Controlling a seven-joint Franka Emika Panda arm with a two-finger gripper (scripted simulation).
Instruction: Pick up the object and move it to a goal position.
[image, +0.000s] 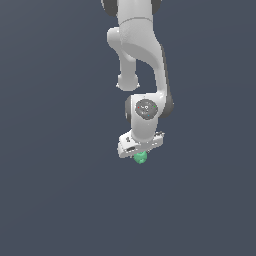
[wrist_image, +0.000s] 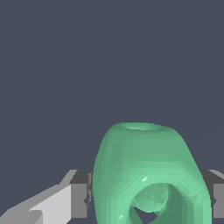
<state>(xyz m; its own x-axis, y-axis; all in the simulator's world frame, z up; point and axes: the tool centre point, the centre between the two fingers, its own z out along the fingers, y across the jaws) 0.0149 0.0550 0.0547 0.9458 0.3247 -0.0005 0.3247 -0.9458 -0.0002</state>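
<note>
**Green lump in robot's grip**

The arm's gripper (image: 141, 155) pinches the mint-green object (image: 141, 158) btwn its fingers (wrist_image: 78, 197), apparently lifted off the floor. Pick-up looks done; no goal marker visible, so transfer prob. remains.

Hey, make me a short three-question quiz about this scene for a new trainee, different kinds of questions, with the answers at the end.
1. True or false: the mint-green object sits between the two fingers in the wrist view.
2. Multiple choice: in the exterior view, where is the object relative to the gripper? A) directly below its white body B) far off to the exterior view's left C) above the arm's elbow
3. Short answer: what feature shows in the object's near face in the wrist view?

Key:
1. True; a finger flanks it on each side.
2. A.
3. A rounded hole opening into a hollow interior.
</note>
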